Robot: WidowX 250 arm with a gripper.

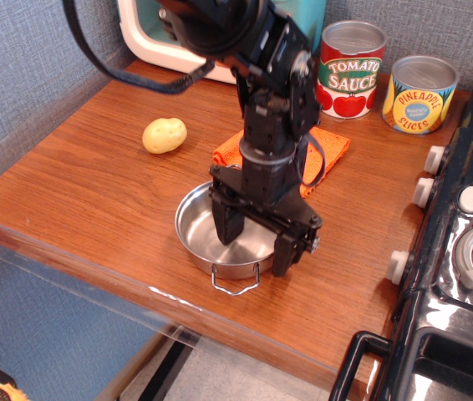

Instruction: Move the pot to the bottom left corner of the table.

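We note pot [220,238] near front edge of table [78,192], wire handle toward us. Gripper [256,244] low over pot, fingers spread wide: one finger [227,225] inside bowl, other [286,253] outside right rim. Rim sits between them; we cannot tell if either touches it. Behind arm, orange cloth [330,150]. Potato [165,134] left, well apart from pot. Farthest back, tomato sauce can [351,69], pineapple can [420,93]. Black stove [470,242] at right.
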